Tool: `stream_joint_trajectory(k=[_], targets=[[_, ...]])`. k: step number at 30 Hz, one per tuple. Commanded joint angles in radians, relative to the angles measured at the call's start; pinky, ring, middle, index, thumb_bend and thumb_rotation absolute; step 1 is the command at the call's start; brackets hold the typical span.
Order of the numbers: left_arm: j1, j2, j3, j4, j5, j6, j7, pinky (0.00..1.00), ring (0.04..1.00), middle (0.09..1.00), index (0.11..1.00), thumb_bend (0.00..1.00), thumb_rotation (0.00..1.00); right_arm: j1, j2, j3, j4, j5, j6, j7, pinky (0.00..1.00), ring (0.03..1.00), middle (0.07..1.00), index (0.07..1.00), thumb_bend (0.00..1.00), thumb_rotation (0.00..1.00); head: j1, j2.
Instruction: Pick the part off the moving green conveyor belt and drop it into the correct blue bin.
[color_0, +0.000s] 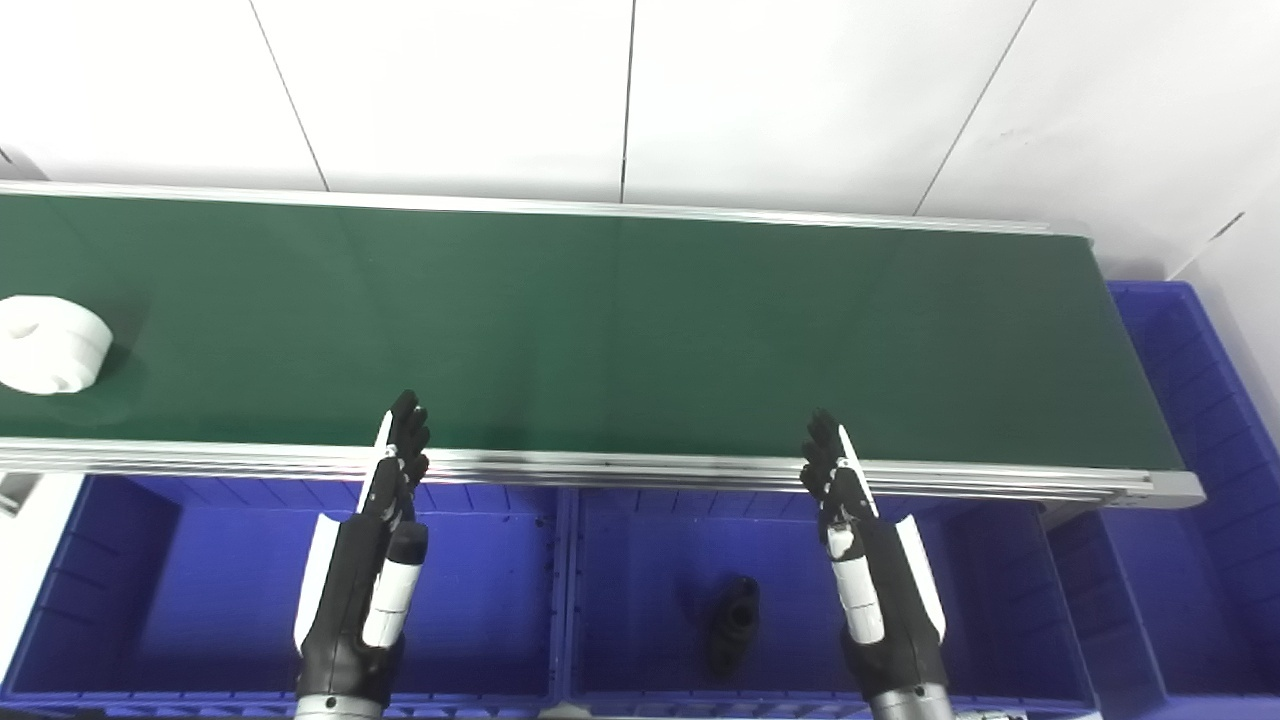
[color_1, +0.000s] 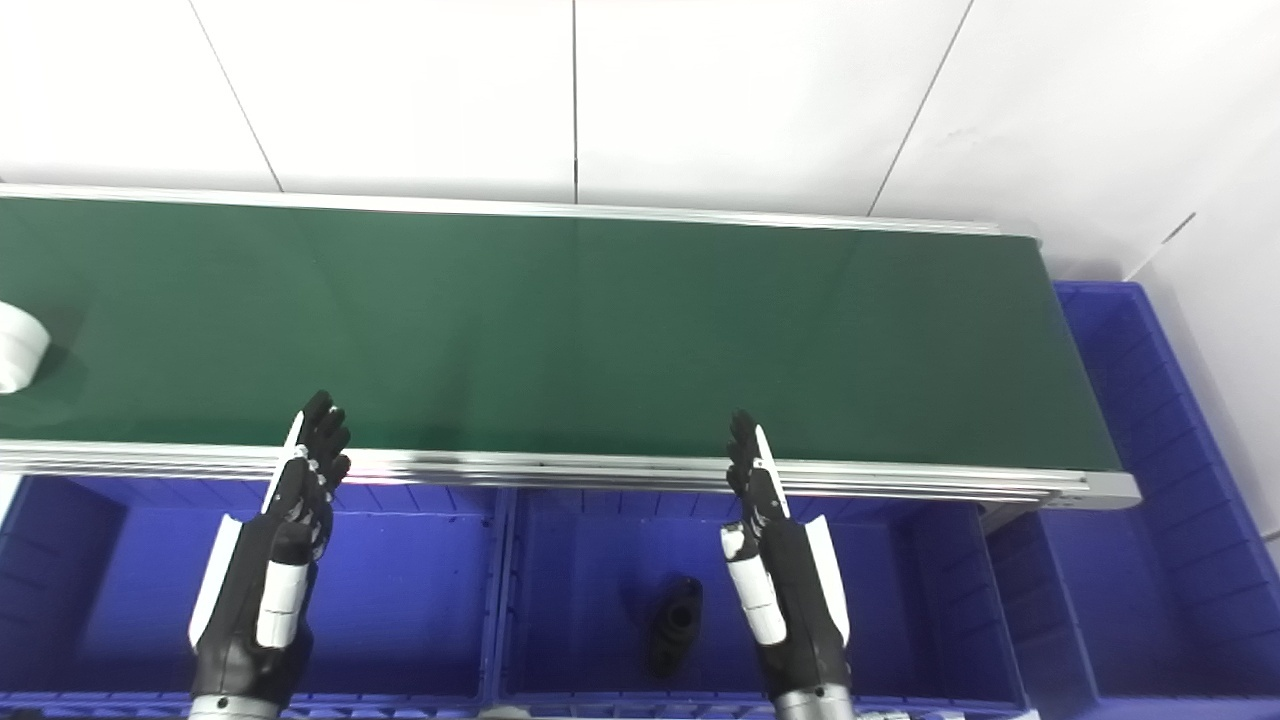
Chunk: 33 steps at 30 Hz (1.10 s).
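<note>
A long green conveyor belt (color_0: 600, 330) runs left to right across the scene, edged with silver rails, against a white panelled wall. At the belt's far left end sits a white, round, spool-like part (color_0: 48, 343), resting on the belt surface and partly cut off by the picture edge in the right eye view. In front of the belt, below its near rail, stand two blue bins side by side: the left bin (color_0: 120, 560) and the middle bin (color_0: 1000, 600), which has a small black part (color_0: 735, 622) lying on its floor. A third blue bin (color_0: 1190, 420) sits past the belt's right end. The left hand (color_0: 365, 560) and the right hand (color_0: 865, 560) are both raised over the bins, edge-on, fingers straight, pointing toward the belt and holding nothing, their tips reaching the near rail. The white part lies well apart from both hands.
</note>
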Motion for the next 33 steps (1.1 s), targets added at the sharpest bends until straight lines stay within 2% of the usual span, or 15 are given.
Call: stream_joint_trajectory(k=[1,19,24,33], targets=[[-0.001,0.002,0.0,-0.014,-0.006,-0.026,0.002,1.0,1.0,1.0,1.0,0.77,1.0,-0.001,0.0,0.0,-0.014,0.001,-0.018,0.003,0.98,1.0,1.0,1.0,0.85,1.0,0.001,-0.001],[0.0,0.003,-0.005,-0.018,0.02,-0.023,0.004,1.0,1.0,1.0,1.0,0.76,1.0,0.0,0.002,-0.003,-0.008,0.012,-0.017,0.004,0.97,1.0,1.0,1.0,0.87,1.0,0.002,-0.002],[0.0,0.003,-0.004,-0.016,-0.007,-0.022,-0.001,1.0,1.0,1.0,1.0,0.77,1.0,0.0,0.001,-0.003,-0.007,0.008,-0.02,0.004,0.98,1.0,1.0,1.0,0.87,1.0,0.003,-0.003],[-0.001,0.004,-0.006,-0.021,0.027,-0.016,0.001,1.0,1.0,1.0,1.0,0.76,1.0,0.0,-0.001,-0.003,-0.007,0.01,-0.021,0.005,0.97,1.0,1.0,1.0,0.86,1.0,0.004,-0.006]])
